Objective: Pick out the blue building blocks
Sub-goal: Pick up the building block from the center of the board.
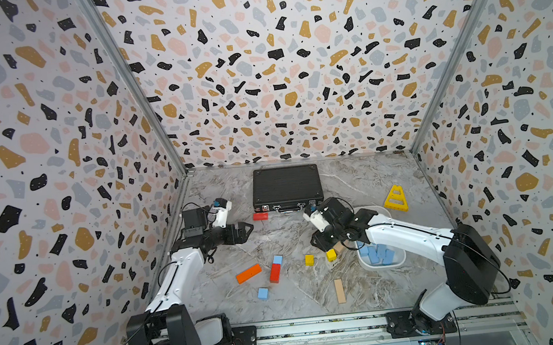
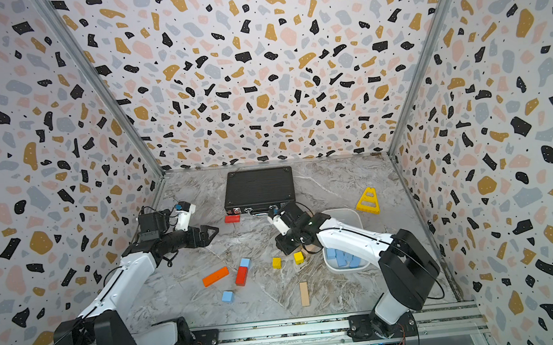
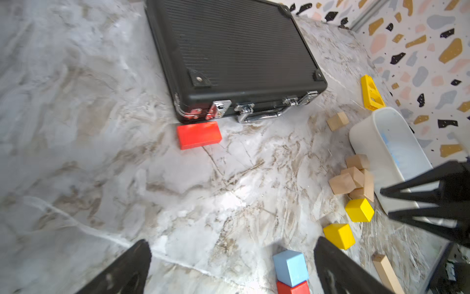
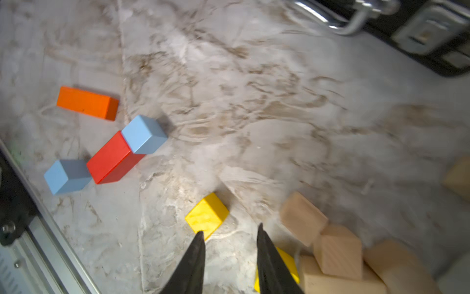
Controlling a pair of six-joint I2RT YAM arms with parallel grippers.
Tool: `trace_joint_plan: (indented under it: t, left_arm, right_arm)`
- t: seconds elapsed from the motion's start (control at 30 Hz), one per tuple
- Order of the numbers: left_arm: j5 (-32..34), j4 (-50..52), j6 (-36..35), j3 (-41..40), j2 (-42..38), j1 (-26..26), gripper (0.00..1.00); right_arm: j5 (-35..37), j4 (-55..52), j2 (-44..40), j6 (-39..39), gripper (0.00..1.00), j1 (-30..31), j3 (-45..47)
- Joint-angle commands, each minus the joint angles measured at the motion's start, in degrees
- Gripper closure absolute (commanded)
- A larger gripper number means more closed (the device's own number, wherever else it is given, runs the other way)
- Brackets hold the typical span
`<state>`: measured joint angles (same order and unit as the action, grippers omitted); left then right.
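Two of the blue building blocks lie loose on the marble table. One blue cube (image 1: 277, 259) (image 2: 244, 262) (image 4: 143, 133) (image 3: 291, 267) touches the end of a red bar (image 1: 275, 273). The other blue cube (image 1: 263, 293) (image 2: 227, 296) (image 4: 67, 175) sits nearer the front. Several more blue blocks (image 1: 379, 254) (image 2: 344, 259) lie in the white bin (image 1: 367, 265). My left gripper (image 1: 247, 228) (image 3: 232, 243) hovers wide open and empty at the left. My right gripper (image 1: 320, 244) (image 4: 230, 230) is narrowly open with bare table between its fingers, above two yellow cubes (image 4: 207, 215).
A black case (image 1: 286, 186) lies at the back with a red block (image 1: 260, 216) before it. An orange bar (image 1: 248, 273), a yellow cube (image 1: 309, 260), a tan plank (image 1: 339, 290) and a heap of tan blocks (image 4: 335, 249) lie around. A yellow triangle (image 1: 396, 198) stands far right.
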<state>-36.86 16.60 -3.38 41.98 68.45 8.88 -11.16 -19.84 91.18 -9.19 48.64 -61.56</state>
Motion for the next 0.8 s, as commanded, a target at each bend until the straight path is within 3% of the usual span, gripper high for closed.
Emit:
trace_joint_plan:
  t: [0.0,0.23,0.77]
  left_arm:
    - [1.24,-0.87,0.25,-0.24,-1.19,3.08,0.00]
    - [0.47,-0.90,0.77,-0.86,-1.99,6.87,0.00]
    - [0.11,-1.32,1.09,-1.55,-1.38,7.64,0.00]
  right_arm:
    - [-3.99,9.11,1.74,9.97,0.64,2.38,0.91]
    - [-8.40,23.68,8.46,15.69,0.58,3.64,4.40]
    - [-8.35,34.11,17.41,19.82,0.57,6.55,6.68]
